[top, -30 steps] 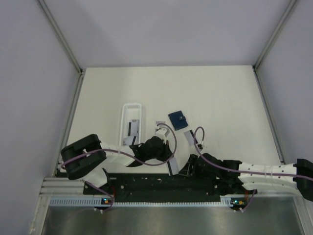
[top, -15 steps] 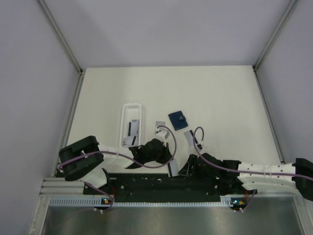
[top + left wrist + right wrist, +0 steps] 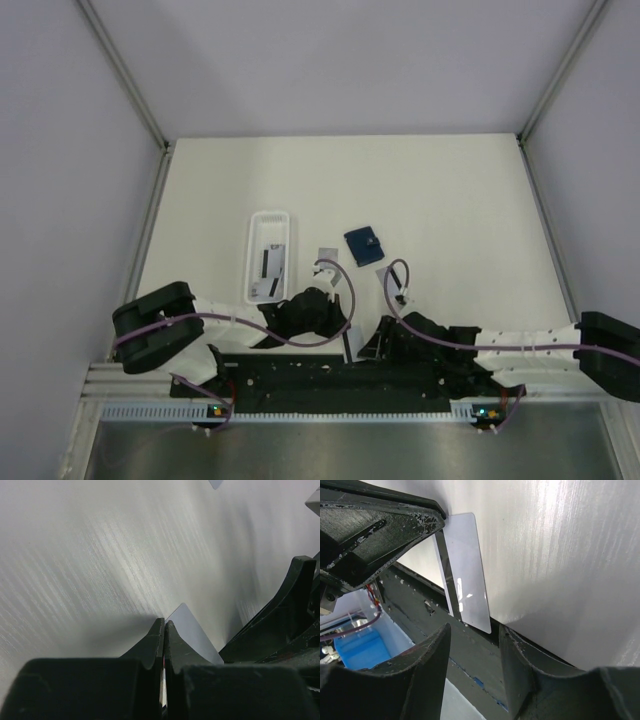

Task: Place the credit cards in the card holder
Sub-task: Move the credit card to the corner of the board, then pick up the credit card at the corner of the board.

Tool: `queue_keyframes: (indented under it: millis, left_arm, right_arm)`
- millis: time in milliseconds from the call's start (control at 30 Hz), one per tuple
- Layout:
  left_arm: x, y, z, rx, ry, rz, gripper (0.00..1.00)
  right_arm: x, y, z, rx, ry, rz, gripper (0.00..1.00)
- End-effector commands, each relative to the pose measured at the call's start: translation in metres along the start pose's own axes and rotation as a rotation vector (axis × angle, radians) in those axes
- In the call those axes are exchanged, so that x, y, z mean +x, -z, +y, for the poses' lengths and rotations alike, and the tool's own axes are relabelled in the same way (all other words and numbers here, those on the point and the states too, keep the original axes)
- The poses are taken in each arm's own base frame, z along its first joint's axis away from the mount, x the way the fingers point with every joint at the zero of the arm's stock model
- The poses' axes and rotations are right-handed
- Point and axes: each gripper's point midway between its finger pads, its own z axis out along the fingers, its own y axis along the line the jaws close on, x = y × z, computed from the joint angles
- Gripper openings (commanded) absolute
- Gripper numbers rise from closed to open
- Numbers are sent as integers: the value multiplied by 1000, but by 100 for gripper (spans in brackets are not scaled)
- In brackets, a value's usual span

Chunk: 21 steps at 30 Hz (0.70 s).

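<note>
1. At the near edge of the pale bench (image 3: pixel 450 200), the black left gripper (image 3: pixel 164 630) is clamped tight on one end of a thin white plastic credit card (image 3: pixel 465 575) with a black stripe along one long edge. The card is held off the bench surface.
2. Just at 3 o'clock of it, the black right gripper (image 3: pixel 472 642) faces that card with its jaws spread. The card's free end points into the gap, and neither finger appears to touch it.
3. This looks like a hand-over or re-grip between the arms. The next move calls for the right jaws to close squarely on the free end before the left lets go.
4. Toward 12 o'clock, a flat grey card (image 3: pixel 327 256) lies on the bench.
5. Just at 2 o'clock of that card sits the small navy-blue folding card holder (image 3: pixel 365 245), which looks folded shut, so it probably needs opening.
6. At 10 o'clock stands a long white translucent plastic tray (image 3: pixel 269 218), with what seem to be more cards (image 3: pixel 270 262) inside.
7. No brand, label or writing can be read anywhere.
</note>
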Motion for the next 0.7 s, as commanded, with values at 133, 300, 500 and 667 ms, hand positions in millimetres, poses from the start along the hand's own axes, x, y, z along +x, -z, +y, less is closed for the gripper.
queue_keyframes:
  millis: [133,300,500,667]
  left_arm:
    - [6,2,8,-29,-4,12,0]
    - [11,2,12,-34,5,17,0]
    - [14,2,11,-13,29,20,0]
    - [15,0,8,0,34,23,0]
  right_arm:
    - [-8,-10,-14,34,-12,-60,38]
    - [-9,-10,-19,54,-34,-70,29]
    - [-12,-8,-24,65,-50,-89,24]
    - [-14,-8,-25,68,-50,-100,20]
